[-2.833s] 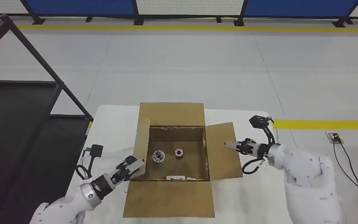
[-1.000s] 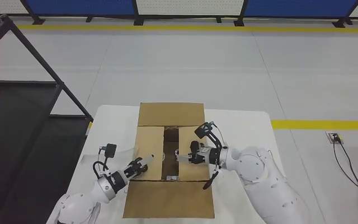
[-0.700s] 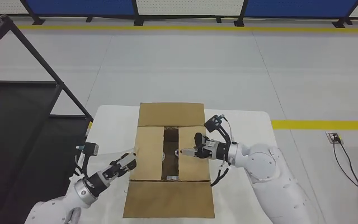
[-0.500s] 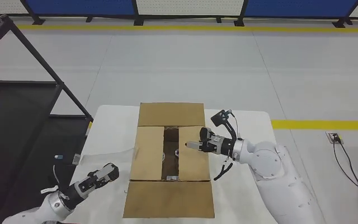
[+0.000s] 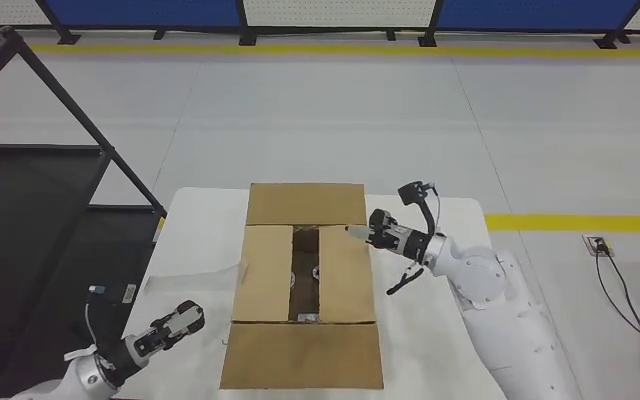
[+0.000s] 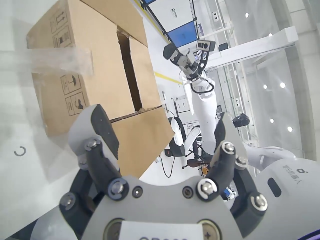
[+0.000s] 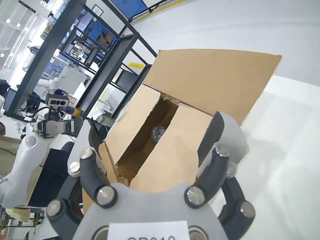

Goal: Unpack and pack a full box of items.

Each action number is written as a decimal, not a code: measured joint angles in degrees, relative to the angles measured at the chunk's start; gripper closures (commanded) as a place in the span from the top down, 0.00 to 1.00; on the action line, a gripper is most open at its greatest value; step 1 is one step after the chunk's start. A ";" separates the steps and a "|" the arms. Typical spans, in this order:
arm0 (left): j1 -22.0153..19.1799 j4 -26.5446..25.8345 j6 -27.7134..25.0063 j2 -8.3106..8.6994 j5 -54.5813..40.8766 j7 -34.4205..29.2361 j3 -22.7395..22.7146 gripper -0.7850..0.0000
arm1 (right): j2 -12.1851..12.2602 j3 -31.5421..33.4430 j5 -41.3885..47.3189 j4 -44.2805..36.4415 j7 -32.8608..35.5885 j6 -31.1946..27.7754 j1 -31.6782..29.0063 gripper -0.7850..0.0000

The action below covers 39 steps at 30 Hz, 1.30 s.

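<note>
Top view: the cardboard box [image 5: 345,285] sits on the bench [image 5: 200,225], its two side flaps folded in, with a small item [image 5: 316,272] showing through the narrow gap between them. The right claw [image 5: 356,230], fingers apart and empty, hovers at the box's right rear. The left claw [image 5: 190,316], also apart, hangs well apart from the box, near the bench's left front.

1. My top camera sits above my arms and looks steeply down from well off at the whole counter [image 5: 200,230] and the box [image 5: 300,355].
2. My left wrist camera rides close behind my left fingers [image 6: 102,123], out at the box's 8 o'clock, facing across it toward 2 o'clock.
3. My right wrist camera sits close behind my right fingers [image 7: 225,131], at the box's 2 o'clock, facing toward 8 o'clock.
4. All three share the box top; the wrist views face each other across it.
</note>
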 measured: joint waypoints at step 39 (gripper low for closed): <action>-1.14 5.43 -5.10 2.92 3.74 -15.52 9.49 1.00 | -7.30 -11.77 12.75 53.41 -3.12 -21.68 28.64 1.00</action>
